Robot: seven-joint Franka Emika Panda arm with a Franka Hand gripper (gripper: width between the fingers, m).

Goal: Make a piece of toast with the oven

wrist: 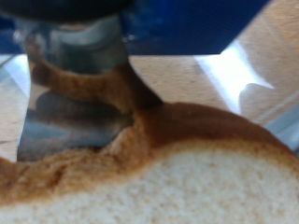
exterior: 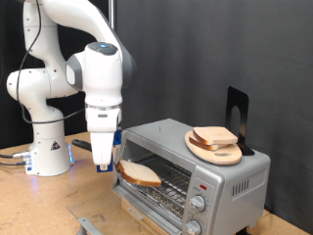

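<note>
Exterior view: the piece of toast (exterior: pixel 141 173) is seen held out flat just in front of the oven (exterior: pixel 196 171), right at the mouth of the open front, a bit above the dropped glass door (exterior: pixel 147 199). The slice is carried on a metal utensil held by the hand (exterior: pixel 105 163), so the fingers are clamped on the black handle, with the white arm (exterior: pixel 102 73) coming straight down over it from the exterior view's top left. The wire rack (exterior: pixel 168 178) can be made out inside the oven, behind the slice. On the oven's roof a round wooden plate (exterior: pixel 216 152) is parked, with two more bread slices (exterior: pixel 214 136) lying on it, and a black stand (exterior: pixel 237 110) is set up behind that. Two knobs (exterior: pixel 197 205) are stacked on the oven's front panel. Everything's sat on a wooden counter (exterior: pixel 39 206). In the wrist view, the crust and pale crumb of the toast (wrist: pixel 159 177) fill the frame, pretty blurry.
</note>
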